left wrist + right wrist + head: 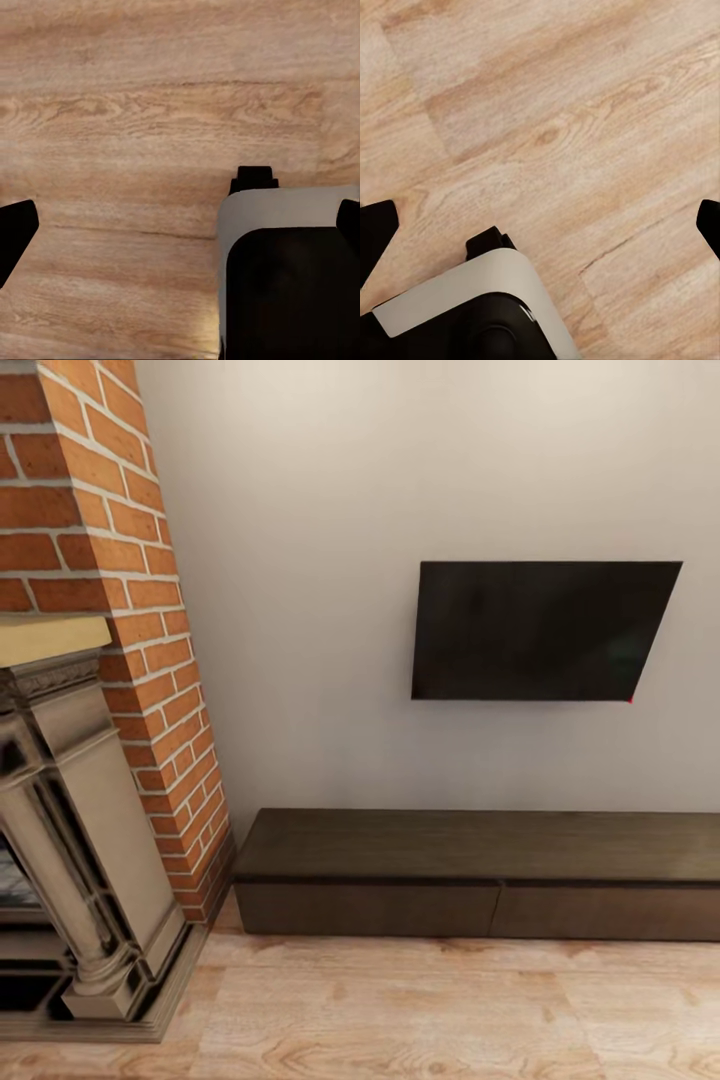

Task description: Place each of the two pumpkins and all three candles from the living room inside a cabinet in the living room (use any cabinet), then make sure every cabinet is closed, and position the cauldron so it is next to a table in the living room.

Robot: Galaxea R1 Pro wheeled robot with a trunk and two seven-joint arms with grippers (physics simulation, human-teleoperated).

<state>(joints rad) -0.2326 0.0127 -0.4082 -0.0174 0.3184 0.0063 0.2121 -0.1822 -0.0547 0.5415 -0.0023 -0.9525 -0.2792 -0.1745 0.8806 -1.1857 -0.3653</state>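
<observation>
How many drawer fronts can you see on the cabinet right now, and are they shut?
2. On the cabinet, the left drawer front sits beside the fireplace; the right drawer front runs off the picture's edge. Both look flush and shut. More may lie beyond the frame.

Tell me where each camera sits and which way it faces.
Head view: on the robot's head, facing the wall: TV, cabinet, fireplace.
Left wrist view: near the left hand, looking down at the floor; base shows.
Right wrist view: near the right hand, same.
Both wrist views share floor and base.
</observation>
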